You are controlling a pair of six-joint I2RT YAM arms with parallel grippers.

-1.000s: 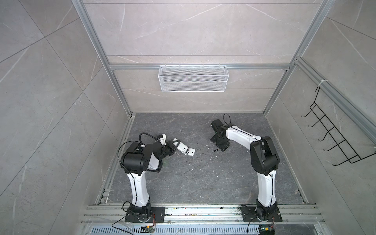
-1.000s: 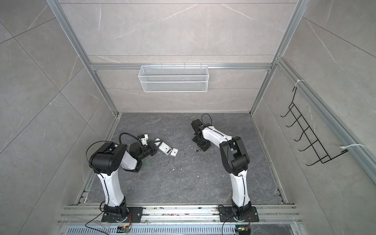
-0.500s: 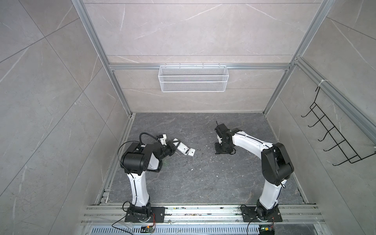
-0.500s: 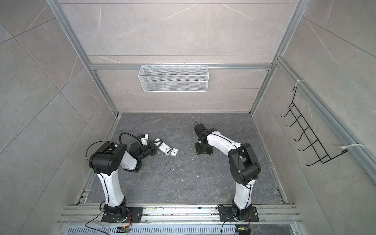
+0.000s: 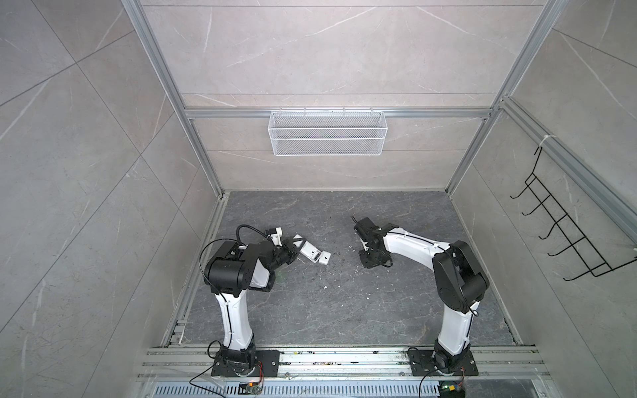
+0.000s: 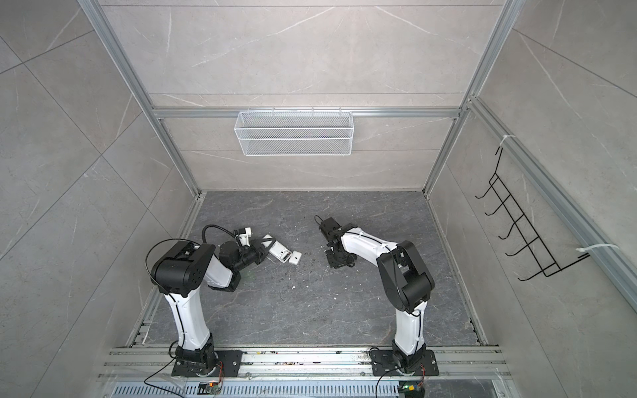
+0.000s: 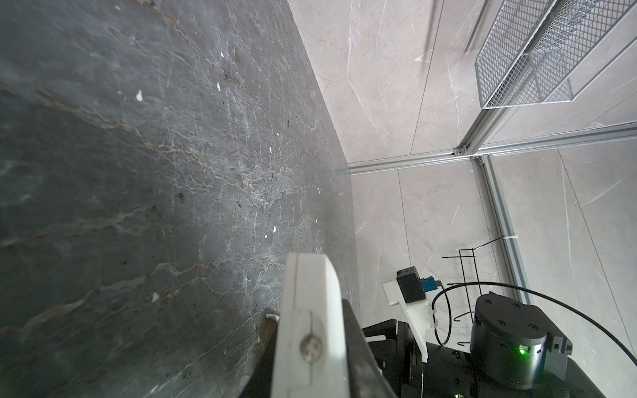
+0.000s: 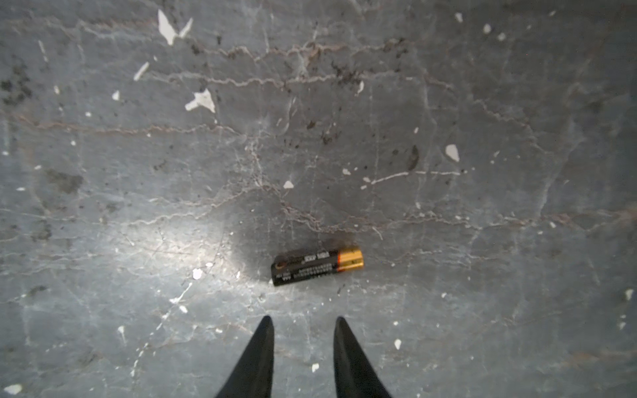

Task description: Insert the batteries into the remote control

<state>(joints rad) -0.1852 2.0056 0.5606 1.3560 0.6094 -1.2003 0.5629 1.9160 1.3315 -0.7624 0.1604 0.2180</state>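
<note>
One battery [image 8: 317, 265] lies flat on the dark marbled floor [image 8: 138, 206], just beyond the tips of the right gripper [image 8: 303, 322]. It sits crosswise to the fingers, not between them. Its dark end is roughly in line with one fingertip [image 8: 263, 341], and the copper-orange end reaches a bit past the line of the other. Right gripper points down at the floor, jaws apart with a clear gap, nothing in them, not touching the battery. White specks [image 8: 201, 101] are scattered all round. Battery is too small to pick out in the top views. Remote control [image 5: 311, 253] is well apart from the right gripper, over at the left gripper [image 5: 298, 246], which is clamped onto it. In both top views the remote's free end sticks out past the left tips, toward the right gripper. In the left wrist view it shows as a white edge with a seam, a black finger [image 7: 360, 348] pressed against one side. Can't tell whether its far end touches the floor. Small white plate [image 5: 324, 257] sits right at that far end; touching or not, can't tell. Farther out: white wire basket [image 5: 327, 138] on the back wall, black hook rack [image 5: 582, 240] on the wall on the right arm's side.
</note>
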